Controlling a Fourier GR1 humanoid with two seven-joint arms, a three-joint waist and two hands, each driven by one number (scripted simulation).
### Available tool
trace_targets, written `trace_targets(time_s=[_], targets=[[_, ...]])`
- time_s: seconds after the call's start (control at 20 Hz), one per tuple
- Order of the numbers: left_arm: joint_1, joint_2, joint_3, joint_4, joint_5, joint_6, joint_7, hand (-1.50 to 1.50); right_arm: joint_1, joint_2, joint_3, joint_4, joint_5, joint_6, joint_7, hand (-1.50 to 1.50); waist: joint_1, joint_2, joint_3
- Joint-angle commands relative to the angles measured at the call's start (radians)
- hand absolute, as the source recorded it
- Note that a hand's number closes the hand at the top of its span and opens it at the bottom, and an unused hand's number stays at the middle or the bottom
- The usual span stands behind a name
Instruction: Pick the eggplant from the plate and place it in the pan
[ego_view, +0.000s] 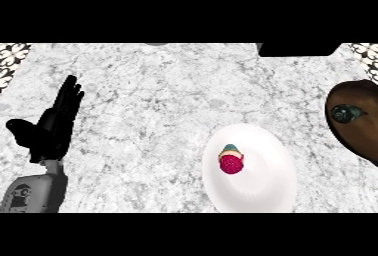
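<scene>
The magenta, green-stemmed eggplant (231, 163) lies on the round white plate (262, 190) by the worktop's (170, 100) front edge. The left robot hand (53, 129) rests open at the left edge.

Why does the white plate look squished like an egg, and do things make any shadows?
In the head view, the round white plate looks stretched taller than wide; the light is flat, so no dark shadow shows under the small purple eggplant or beside the open black left hand on the grey marble counter; the brown pan is cut off at the right edge.
</scene>
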Motion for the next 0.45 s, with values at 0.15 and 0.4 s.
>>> trace_targets(time_s=[0.15, 0.4], targets=[[0.009, 0.01, 0.01, -0.035, 0.006, 0.0, 0.016, 0.0, 0.175, 0.001, -0.006, -0.064, -0.073, 0.253, -0.183, -1.5, -0.007, -0.005, -0.001], [-0.006, -0.02, -0.013, 0.007, -0.018, 0.018, -0.008, 0.0, 0.235, -0.006, 0.019, -0.153, -0.106, 0.231, -0.148, -1.5, -0.002, 0.0, -0.001]])
